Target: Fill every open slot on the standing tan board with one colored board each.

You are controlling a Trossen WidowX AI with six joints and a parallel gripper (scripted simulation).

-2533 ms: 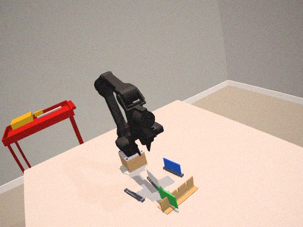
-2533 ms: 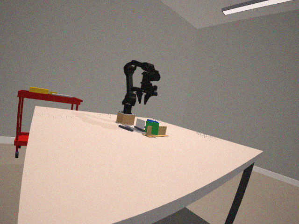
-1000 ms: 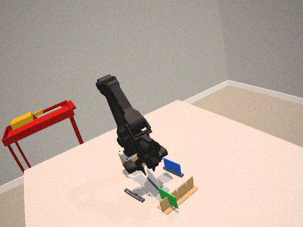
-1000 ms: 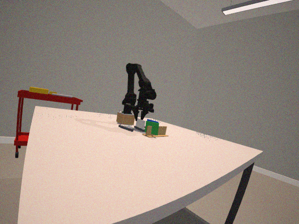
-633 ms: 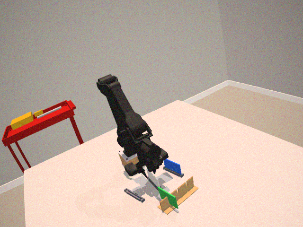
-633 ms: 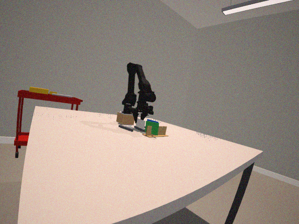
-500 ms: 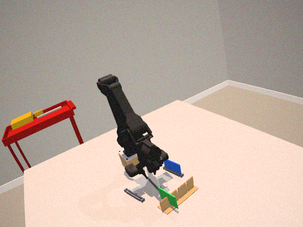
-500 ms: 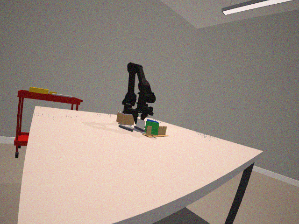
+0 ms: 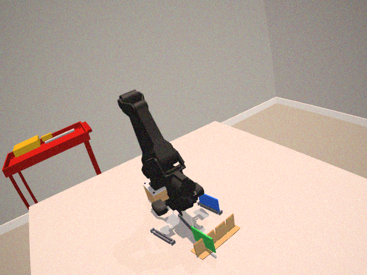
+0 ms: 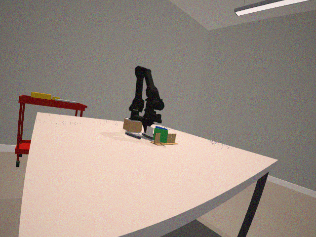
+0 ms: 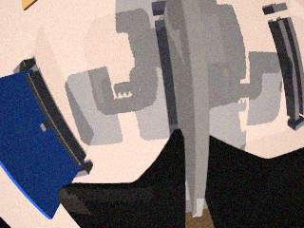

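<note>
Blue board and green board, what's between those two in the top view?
In the top view, the gray board's dark holder lies between them.

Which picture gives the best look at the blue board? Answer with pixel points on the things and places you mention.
The top view: the blue board (image 9: 209, 202) (image 10: 161, 128) (image 11: 33, 138) stands there in its dark holder (image 9: 211, 208) (image 11: 57, 121), whole face showing. The wrist view shows it large but cut off at the edge. The exterior view shows only a strip above the green board (image 9: 203, 238) (image 10: 160, 136).
</note>
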